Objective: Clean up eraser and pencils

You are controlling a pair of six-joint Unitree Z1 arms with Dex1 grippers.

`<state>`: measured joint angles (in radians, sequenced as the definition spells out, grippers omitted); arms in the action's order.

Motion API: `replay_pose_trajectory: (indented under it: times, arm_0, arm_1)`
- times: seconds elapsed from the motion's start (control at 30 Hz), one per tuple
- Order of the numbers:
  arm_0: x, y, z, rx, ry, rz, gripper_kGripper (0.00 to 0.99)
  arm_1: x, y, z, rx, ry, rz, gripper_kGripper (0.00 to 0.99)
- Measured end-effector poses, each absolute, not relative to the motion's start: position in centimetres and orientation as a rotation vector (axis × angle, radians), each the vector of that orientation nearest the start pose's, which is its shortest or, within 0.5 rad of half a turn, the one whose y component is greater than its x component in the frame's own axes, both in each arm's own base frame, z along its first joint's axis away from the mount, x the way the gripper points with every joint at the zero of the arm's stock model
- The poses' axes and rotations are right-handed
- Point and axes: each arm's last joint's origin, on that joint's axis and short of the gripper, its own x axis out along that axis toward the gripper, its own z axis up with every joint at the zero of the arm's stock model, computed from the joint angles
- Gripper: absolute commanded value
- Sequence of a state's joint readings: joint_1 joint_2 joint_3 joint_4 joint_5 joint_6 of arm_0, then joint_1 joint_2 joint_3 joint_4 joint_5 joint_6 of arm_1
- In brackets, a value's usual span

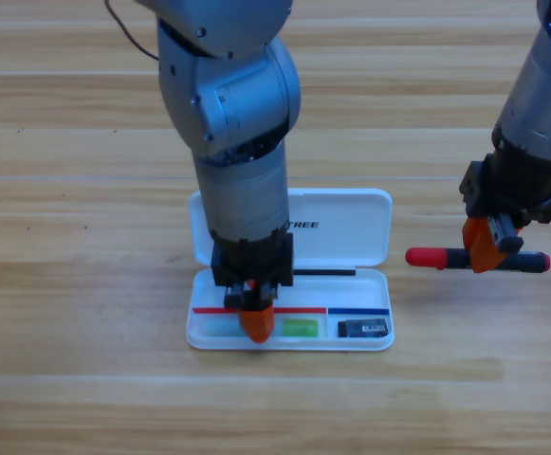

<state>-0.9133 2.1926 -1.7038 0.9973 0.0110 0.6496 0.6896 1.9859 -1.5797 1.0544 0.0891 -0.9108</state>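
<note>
The white case lies open, its lid (351,223) flat behind the tray (381,343). My left gripper (254,320) points straight down into the tray's left half, and its orange jaw covers the middle of the green-and-whitish stick (301,328), which lies flat in the tray. The eraser (363,328) sits in the tray's right end. To the right of the case, my right gripper (488,248) is shut on the barrel of the red-capped black marker (427,257). The marker is level, just above the table.
Bare wooden table surrounds the case on all sides. The left arm's thick grey body rises over the lid's left part and hides it. A black cable hangs at the top left (128,33).
</note>
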Motion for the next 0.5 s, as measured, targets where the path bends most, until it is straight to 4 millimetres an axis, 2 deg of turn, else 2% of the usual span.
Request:
replay_pose_trajectory:
  times: [0.27, 0.4, 0.5]
  arm_0:
    - [26.5, -34.3, 21.7, 1.184, 1.126, -1.185, 0.990]
    - [26.4, -34.1, 22.0, 1.183, 1.135, -1.183, 0.990]
    - [25.7, -33.2, 23.9, 1.184, 1.135, -1.182, 0.990]
  arm_1:
    - [28.4, 25.0, 27.4, -1.147, 1.059, 1.278, 0.000]
    - [28.2, 26.2, 28.5, -1.148, 1.033, 1.281, 0.000]
    - [27.8, 27.7, 29.5, -1.149, 1.002, 1.287, 0.000]
